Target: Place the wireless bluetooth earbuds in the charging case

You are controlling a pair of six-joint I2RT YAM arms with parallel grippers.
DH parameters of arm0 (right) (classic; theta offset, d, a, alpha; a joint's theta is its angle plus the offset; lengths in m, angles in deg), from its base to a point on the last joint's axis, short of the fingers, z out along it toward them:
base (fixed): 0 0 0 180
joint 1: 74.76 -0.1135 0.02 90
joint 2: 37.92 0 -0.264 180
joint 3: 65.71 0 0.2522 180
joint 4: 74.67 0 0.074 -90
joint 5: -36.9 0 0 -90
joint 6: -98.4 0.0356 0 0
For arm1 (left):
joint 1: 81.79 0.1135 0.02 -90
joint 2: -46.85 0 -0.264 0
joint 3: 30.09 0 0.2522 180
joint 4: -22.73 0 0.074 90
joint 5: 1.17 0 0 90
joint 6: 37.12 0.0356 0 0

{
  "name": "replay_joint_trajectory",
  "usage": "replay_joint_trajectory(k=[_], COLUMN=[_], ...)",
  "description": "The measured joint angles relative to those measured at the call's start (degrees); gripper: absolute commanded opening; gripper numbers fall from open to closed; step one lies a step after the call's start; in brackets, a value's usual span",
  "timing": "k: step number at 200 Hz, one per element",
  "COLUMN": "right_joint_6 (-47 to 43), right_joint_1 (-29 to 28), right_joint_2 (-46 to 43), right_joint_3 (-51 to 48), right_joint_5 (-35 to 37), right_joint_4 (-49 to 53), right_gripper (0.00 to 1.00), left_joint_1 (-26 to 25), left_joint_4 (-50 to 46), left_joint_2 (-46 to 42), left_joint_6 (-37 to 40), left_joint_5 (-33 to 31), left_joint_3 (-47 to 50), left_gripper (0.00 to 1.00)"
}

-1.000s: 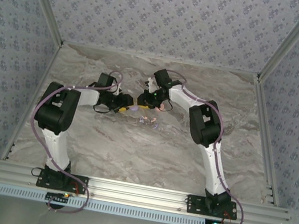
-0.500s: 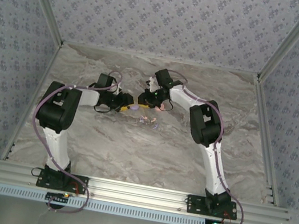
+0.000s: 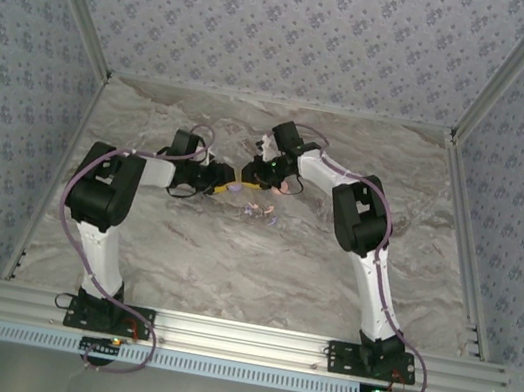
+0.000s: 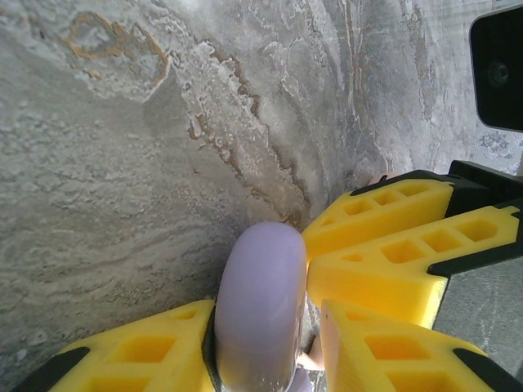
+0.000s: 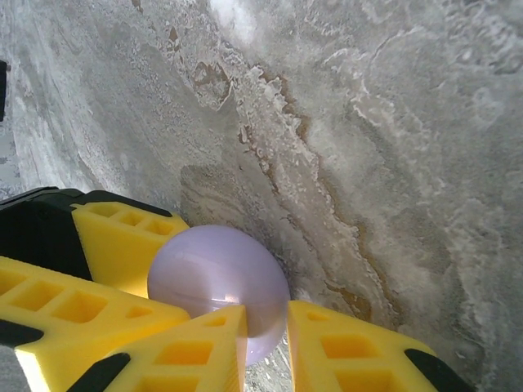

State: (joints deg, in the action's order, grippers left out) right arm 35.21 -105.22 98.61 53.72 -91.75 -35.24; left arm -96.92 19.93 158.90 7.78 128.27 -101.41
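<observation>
Charging case [image 4: 260, 278] inside left hand [image 4: 266, 322]

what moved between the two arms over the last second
The left end effector barely moved, staying beside the right end effector; its fingers now flank the lilac case, which the right one pinches. The right one barely shifted, and the earbuds stayed on the table.

Bright, even, diffuse light falls from above. On the marble tabletop [image 3: 230, 262] shadows are faint and soft-edged. A darker patch lies just behind the lilac case [image 5: 216, 278], whose curved shell carries a soft pale sheen. Beside the case, nearest the lens, edges blur slightly.
</observation>
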Motion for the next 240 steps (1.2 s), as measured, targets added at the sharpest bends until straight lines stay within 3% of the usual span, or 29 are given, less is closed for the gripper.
replay_joint_trajectory(k=[40, 87, 155, 240], right_joint_6=[0.1, 0.9, -0.8, -11.9], right_joint_1=[0.1, 0.8, 5.8, 12.0], right_joint_2=[-0.1, -3.1, -17.6, -34.1], right_joint_3=[-0.9, -6.8, -17.8, -28.5], right_joint_5=[-0.4, 0.0, 0.8, -5.1], right_joint_4=[-1.2, -4.0, -8.4, -10.9], right_gripper=[0.25, 0.31, 0.38, 0.48], left_joint_1=[0.0, -0.2, 0.2, -0.8], left_joint_4=[-0.1, -0.1, -5.2, -12.4], left_joint_2=[0.2, 0.2, -3.7, -16.8], left_joint_6=[0.1, 1.3, 8.5, 23.1], left_joint_5=[-0.5, -0.5, -0.2, 10.1], left_joint_3=[0.0, 0.0, 0.0, -8.2], left_gripper=[0.28, 0.30, 0.28, 0.25])
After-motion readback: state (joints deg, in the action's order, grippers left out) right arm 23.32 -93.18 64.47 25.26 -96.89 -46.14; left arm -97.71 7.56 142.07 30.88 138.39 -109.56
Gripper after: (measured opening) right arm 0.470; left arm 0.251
